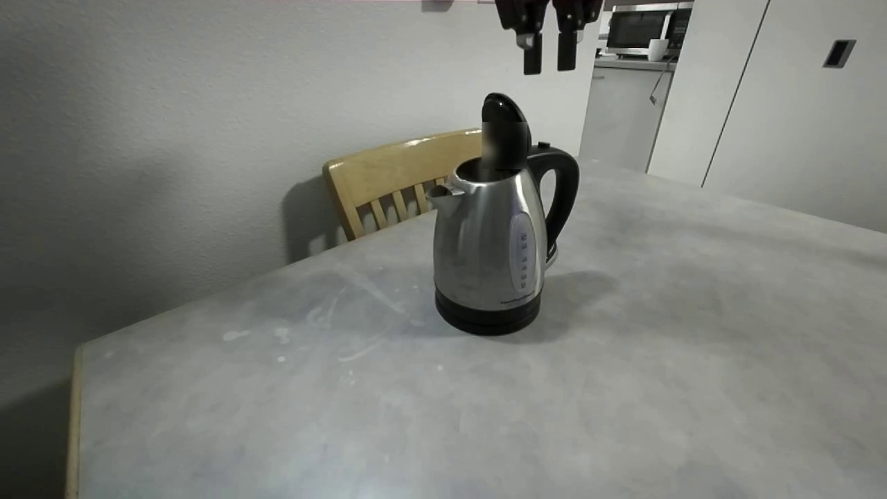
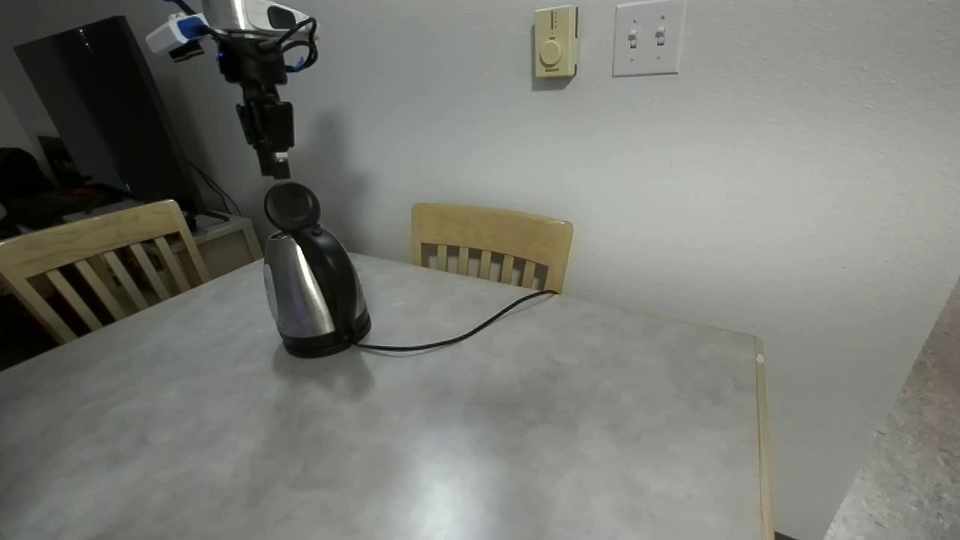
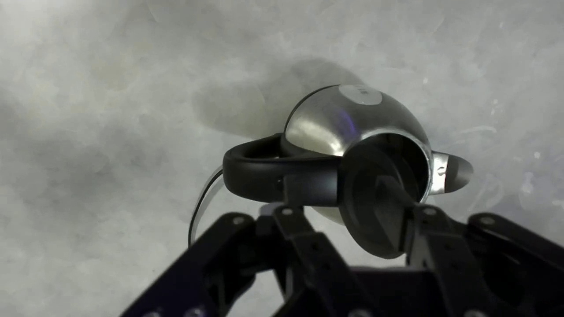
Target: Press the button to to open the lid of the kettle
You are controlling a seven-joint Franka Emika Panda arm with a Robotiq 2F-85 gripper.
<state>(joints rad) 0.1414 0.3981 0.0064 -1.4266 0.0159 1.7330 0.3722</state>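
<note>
The steel kettle (image 1: 478,235) stands upright on the table, also in an exterior view (image 2: 304,289) and in the wrist view (image 3: 365,114). Its black lid (image 1: 509,132) is raised and tilted back toward the handle, with the round mouth uncovered. The lid also shows in an exterior view (image 2: 292,206) and in the wrist view (image 3: 370,198). A small black button (image 1: 544,145) sits on top of the black loop handle (image 1: 569,184). My gripper (image 1: 549,59) hangs above the lid and handle, apart from both. Its fingers are apart with nothing between them (image 3: 343,198).
The grey table (image 2: 487,420) carries a black cord (image 2: 457,337) running from the kettle's base to the far edge. Wooden chairs (image 1: 409,156) (image 2: 112,232) stand at the table's edges. A wall (image 2: 465,112) is behind. A dark screen (image 2: 101,112) stands at the back.
</note>
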